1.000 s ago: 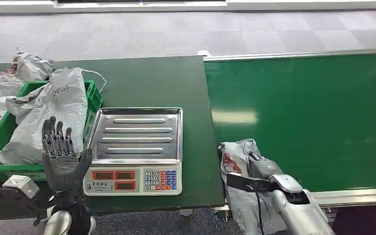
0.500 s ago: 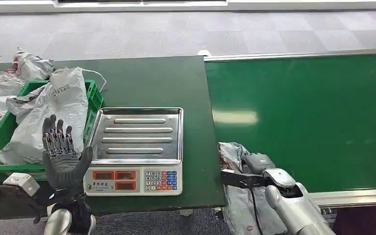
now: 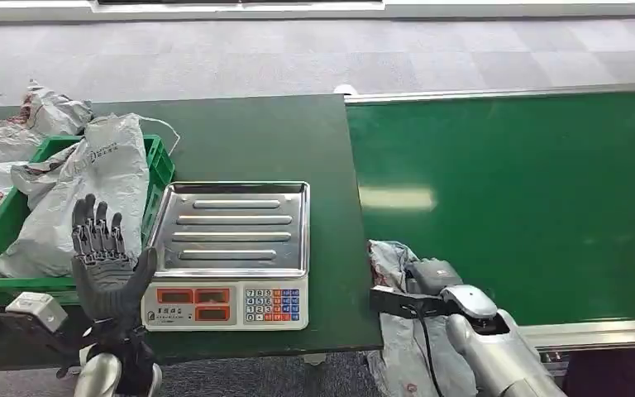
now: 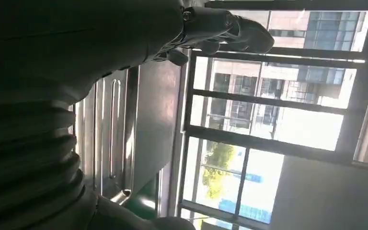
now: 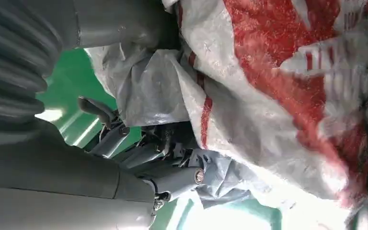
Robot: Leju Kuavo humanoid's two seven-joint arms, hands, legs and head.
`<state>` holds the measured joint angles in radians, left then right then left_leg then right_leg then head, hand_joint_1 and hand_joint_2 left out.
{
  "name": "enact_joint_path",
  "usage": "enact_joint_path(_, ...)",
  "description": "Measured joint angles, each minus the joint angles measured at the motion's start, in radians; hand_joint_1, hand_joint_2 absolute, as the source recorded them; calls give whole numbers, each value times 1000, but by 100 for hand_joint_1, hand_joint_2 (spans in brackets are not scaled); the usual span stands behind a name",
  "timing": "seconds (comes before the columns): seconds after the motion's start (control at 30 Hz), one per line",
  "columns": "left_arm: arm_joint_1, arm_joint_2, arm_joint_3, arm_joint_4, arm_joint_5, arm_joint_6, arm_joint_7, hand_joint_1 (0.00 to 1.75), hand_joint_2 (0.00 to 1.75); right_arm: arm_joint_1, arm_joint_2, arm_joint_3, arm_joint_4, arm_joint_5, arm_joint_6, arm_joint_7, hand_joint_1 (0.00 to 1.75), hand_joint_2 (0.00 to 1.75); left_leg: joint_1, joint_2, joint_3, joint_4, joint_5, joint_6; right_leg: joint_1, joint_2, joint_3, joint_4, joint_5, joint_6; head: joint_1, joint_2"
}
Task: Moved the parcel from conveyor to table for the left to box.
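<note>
- Grey, crumpled plastic with red print: the parcel (image 3: 393,273) lies at the conveyor's (image 3: 513,198) near left corner, its long axis running near to far, its near end hanging over the edge.
- The right hand (image 3: 434,277) grips the parcel, fingers (image 5: 139,155) dug into the creased film.
- The left hand (image 3: 103,256) stands upright at the table's (image 3: 256,136) near edge, holding nothing, fingers apart.
- A steel-topped scale (image 3: 230,252) sits beside it.
- Along the table's left edge, a green crate (image 3: 159,169) holds more grey bags (image 3: 91,194).
</note>
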<state>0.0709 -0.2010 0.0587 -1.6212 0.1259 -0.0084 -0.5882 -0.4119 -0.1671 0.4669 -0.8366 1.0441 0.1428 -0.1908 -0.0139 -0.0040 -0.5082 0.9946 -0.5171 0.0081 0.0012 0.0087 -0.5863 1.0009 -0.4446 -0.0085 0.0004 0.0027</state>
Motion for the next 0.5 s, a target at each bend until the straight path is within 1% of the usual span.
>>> enact_joint_path(0.23, 12, 0, 0, -13, 0, 1, -1, 0, 175, -6, 0, 1, -9, 7, -18, 9, 175, 175, 0, 0, 0, 0, 0, 0, 0, 0, 0, 0, 0, 0, 0, 0)
enact_joint_path(0.27, 14, -1, 0, -15, 0, 3, -2, 0, 175, -5, 0, 1, -13, 22, -54, 18, 175, 175, 0, 0, -2, 0, 0, 0, 0, -1, 0, 1, 0, 0, 0, 0)
enact_joint_path(0.3, 20, -1, 1, -20, 0, 7, -3, 0, 175, -5, 2, 1, -24, 44, -112, 38, 175, 175, 0, 0, -8, 0, 0, 0, -1, 0, 0, 1, 0, 0, 0, 0)
enact_joint_path(0.37, 40, -5, 4, -37, 0, 12, -10, 0, 175, -15, 11, 0, -71, 119, -251, 113, 175, 175, 0, 1, -9, 0, 0, 0, -1, 1, -1, 1, 0, 0, 0, 0)
enact_joint_path(0.4, 51, -9, 6, -45, -3, 12, -14, 0, 175, -25, 14, -7, -107, 167, -296, 159, 175, 175, 0, 2, -7, 0, 0, 0, -1, 2, -2, 1, 0, 0, 0, 0)
enact_joint_path(0.43, 60, -13, 6, -54, -8, 10, -18, 0, 175, -33, 21, -23, -158, 229, -326, 201, 175, 175, 0, 2, -1, 0, 0, 0, -1, 2, -3, 1, 0, 0, 0, 0)
enact_joint_path(0.5, 74, -23, 6, -62, -16, 0, -22, 0, 175, -37, 36, -69, -260, 324, -352, 251, 175, 175, 0, -1, -1, 0, 1, -1, 0, 0, -2, 1, 0, 0, 0, 0)
